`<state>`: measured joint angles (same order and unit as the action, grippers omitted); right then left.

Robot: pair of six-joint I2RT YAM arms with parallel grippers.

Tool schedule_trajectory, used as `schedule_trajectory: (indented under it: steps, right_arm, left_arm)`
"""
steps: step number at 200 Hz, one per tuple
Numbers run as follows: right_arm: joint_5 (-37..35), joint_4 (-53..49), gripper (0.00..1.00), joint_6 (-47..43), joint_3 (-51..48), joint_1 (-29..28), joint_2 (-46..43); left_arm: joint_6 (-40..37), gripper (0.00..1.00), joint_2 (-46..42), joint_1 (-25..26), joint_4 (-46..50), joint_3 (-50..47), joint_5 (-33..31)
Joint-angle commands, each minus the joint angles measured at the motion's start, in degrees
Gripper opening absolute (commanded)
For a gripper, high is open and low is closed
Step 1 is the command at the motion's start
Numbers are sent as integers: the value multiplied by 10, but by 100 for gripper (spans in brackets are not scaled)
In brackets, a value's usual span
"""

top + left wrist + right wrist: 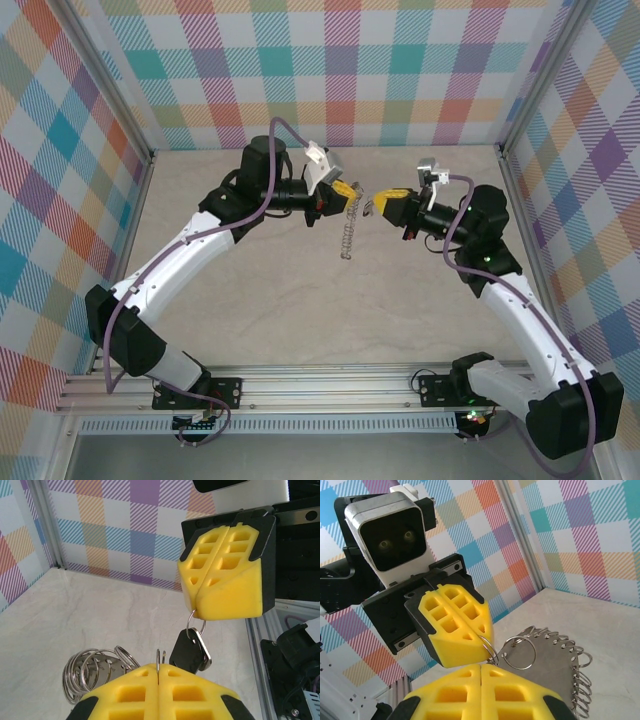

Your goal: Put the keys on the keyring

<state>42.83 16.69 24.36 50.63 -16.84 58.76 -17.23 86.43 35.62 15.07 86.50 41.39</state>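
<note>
Yellow-padded left end effector [158, 672]: jaws pressed together, with thin wire of the keyring [92, 672] pinched at the tips. The rest of the ring, with its many small loops, hangs to one side and downward. The overhead view does not show whether its low end reaches the tabletop [300, 310].

Right end effector [200, 607]: jaws together as well, clamped on a small split ring [196, 625]. The black-headed key [189, 652] dangles from that ring, just beyond the left tips. The two end effectors face each other over mid-table, tips nearly meeting.

Step judged: threading. Key and keyring are each held in the air and close together. No join between them is visible, and contact between the small ring and a loop cannot be made out.

Next move, as judged: fine alignment.
- The right side needs to bring the split ring's opening onto one loop or the wire end at the left tips.
- The left side holds steady meanwhile.
- The key swings freely, so a slow approach seems wise.
</note>
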Motion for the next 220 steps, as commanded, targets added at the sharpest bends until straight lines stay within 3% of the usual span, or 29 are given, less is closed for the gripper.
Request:
schedule_trajectory:
  steps: [1, 220]
  right_arm:
    - [22, 34, 0, 11, 23, 3, 6]
    - [23, 52, 0, 16, 28, 1, 37]
  left_arm:
    - [-4, 0, -3, 7, -17, 25, 24]
    - [4, 0, 20, 29, -16, 51, 33]
